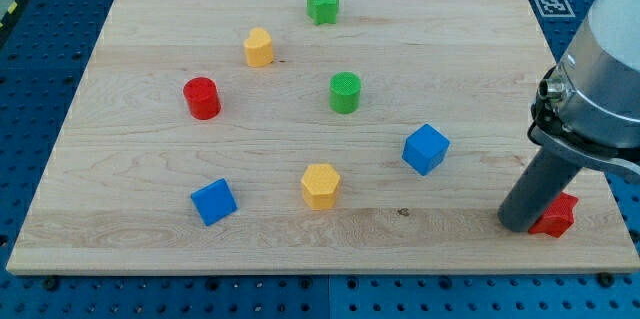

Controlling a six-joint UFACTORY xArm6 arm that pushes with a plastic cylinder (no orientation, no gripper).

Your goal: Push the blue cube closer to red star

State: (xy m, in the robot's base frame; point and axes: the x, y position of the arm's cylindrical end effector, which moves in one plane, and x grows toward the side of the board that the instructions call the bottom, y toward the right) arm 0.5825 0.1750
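Blue cube (426,149), red star (556,216), green cylinder (345,92), pale wood-grain board (150,49).

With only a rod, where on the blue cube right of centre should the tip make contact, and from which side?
No pincer here, so push, not grip. Meet the blue cube on its upper-left face, coming from the view's upper left: the red star lies to its lower right. My tip stands beside the star, so it should circle round first.

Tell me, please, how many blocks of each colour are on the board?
Blue: 2, cube and cube
Red: 2, cylinder and star
Yellow: 2, and
Green: 2, star and cylinder
Total: 8
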